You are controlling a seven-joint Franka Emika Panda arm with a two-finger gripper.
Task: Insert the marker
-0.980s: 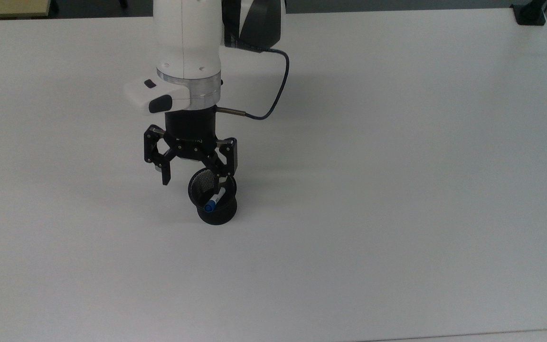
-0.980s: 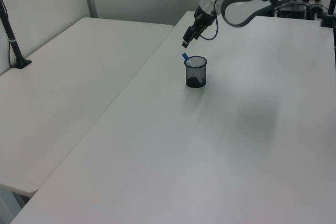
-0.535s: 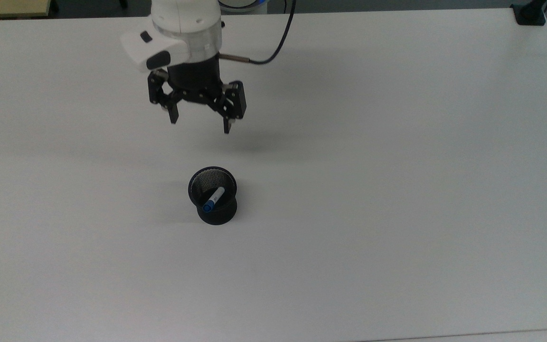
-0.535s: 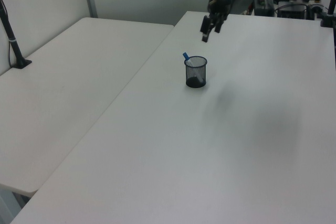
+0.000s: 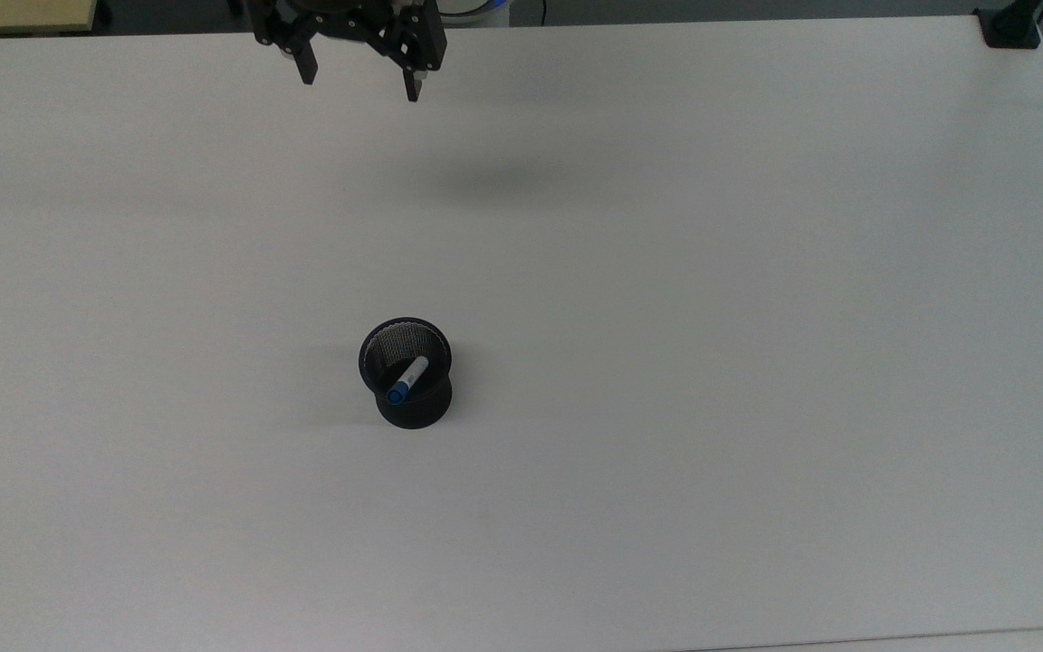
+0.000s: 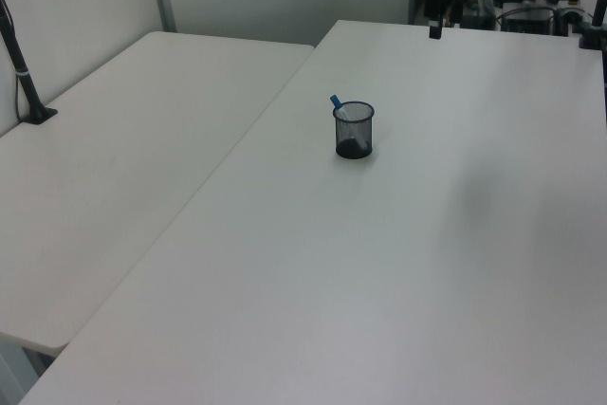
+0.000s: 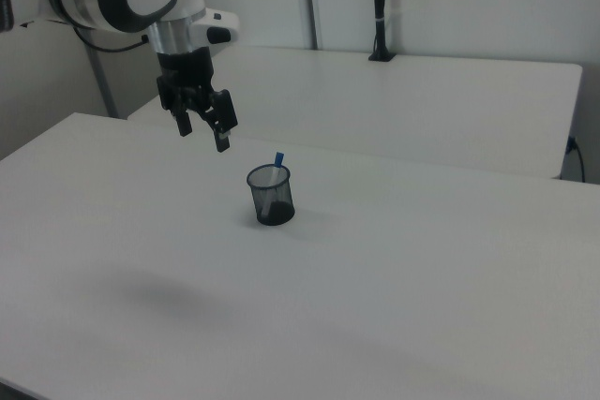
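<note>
The marker (image 5: 406, 380) stands leaning inside the black mesh cup (image 5: 426, 406), blue cap up; its cap pokes above the cup's rim (image 6: 336, 101) (image 7: 278, 159). The cup (image 6: 354, 130) (image 7: 271, 195) stands upright on the white table (image 5: 666, 362). My gripper (image 5: 357, 83) is open and holds nothing, at the top view's upper edge, well away from the cup. In the right view the gripper (image 7: 202, 133) hangs high above the table, up and to the left of the cup. In the left view the gripper (image 6: 434, 26) is over the table's far edge.
A second white table (image 6: 123, 139) adjoins on the left view's left, with a black clamp post (image 6: 24, 64) on it. Another black post (image 7: 378, 7) stands at the back in the right view. A black clamp (image 5: 1010, 25) sits at the top view's upper right corner.
The open gripper has risen and drawn back from just over the cup to the far edge of the table. Marker and cup have stayed in place.
</note>
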